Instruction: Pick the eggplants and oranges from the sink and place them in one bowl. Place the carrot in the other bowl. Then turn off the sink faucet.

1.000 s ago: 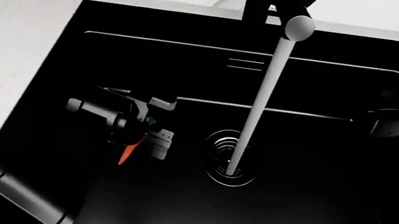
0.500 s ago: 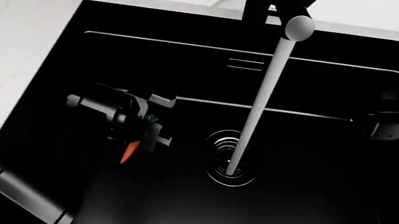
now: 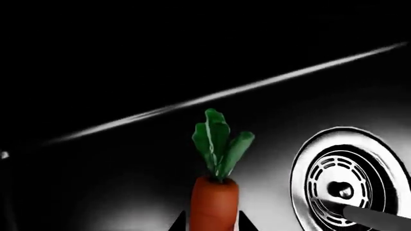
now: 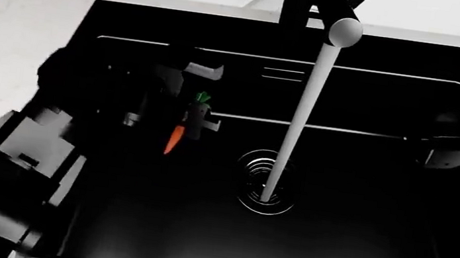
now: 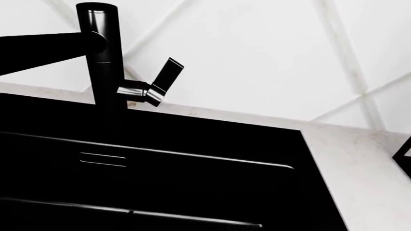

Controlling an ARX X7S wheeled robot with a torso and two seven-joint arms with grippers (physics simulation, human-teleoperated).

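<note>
My left gripper [image 4: 191,121] is shut on the carrot [image 4: 174,138] and holds it above the floor of the black sink [image 4: 347,251], left of the drain. In the left wrist view the orange carrot [image 3: 215,202] stands between the two dark fingertips [image 3: 179,223], its green top pointing away. My right gripper [image 4: 450,157] hangs at the sink's right side; its jaws do not show. The black faucet [image 4: 315,7] stands at the back, and water runs from its round outlet [image 4: 345,32]. Its side lever [image 5: 164,80] shows in the right wrist view. The eggplant, the orange and both bowls are out of view.
A white water stream [image 4: 297,118] falls onto the ringed drain [image 4: 268,182]. White marbled counter [image 4: 19,41] borders the sink on the left and at the back. A white tiled wall [image 5: 270,53] rises behind the faucet.
My left arm has risen and moved toward the back of the sink with the carrot in its grip. The right gripper has hardly moved.
</note>
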